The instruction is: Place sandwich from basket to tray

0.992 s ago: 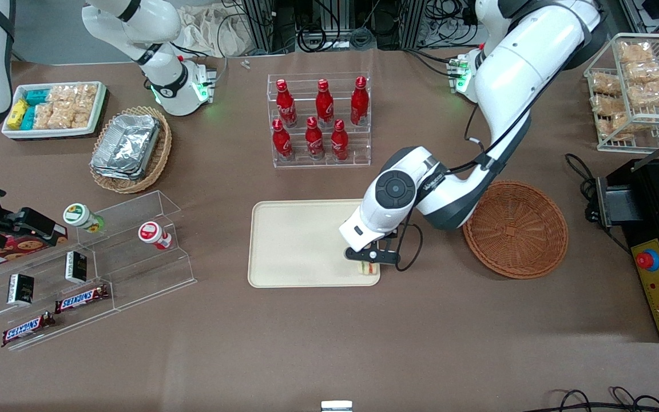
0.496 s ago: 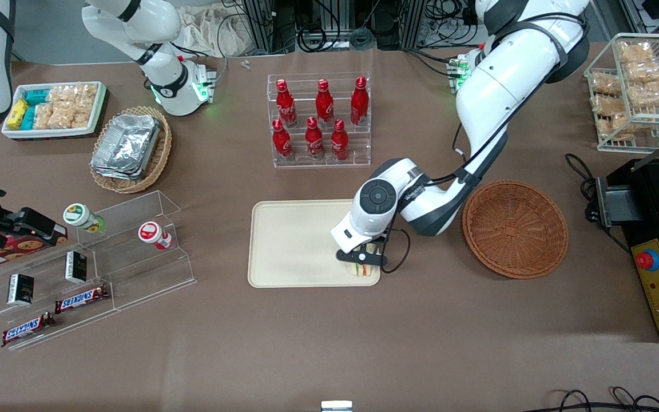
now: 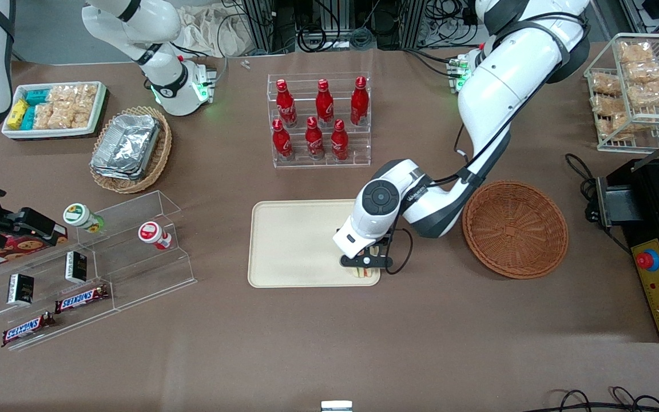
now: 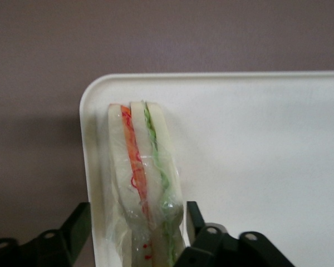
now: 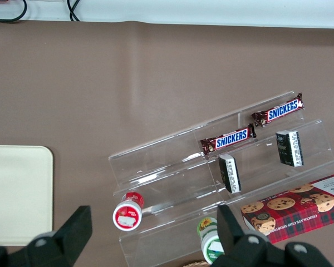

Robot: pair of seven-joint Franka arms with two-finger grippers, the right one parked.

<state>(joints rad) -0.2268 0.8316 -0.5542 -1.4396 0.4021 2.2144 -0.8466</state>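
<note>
So the gripper point(image 3: 365, 262) is down over the corner of the tray point(image 3: 295, 246) closest to the front camera on the basket point(image 3: 515, 229) side. The sandwich point(image 4: 145, 183) sits on edge right in that corner, hugging the rim. The fingers point(image 4: 197, 219) are spread with one on each side of it, and there's a gap showing, so it's not squeezed.

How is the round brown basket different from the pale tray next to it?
The basket is round, reddish-brown woven wicker with sloping sides; the tray is rectangular, smooth cream, flat with a low rim. The basket holds nothing; the tray carries the sandwich in a corner, where the gripper is open around it. Both rest on the brown table.
</note>
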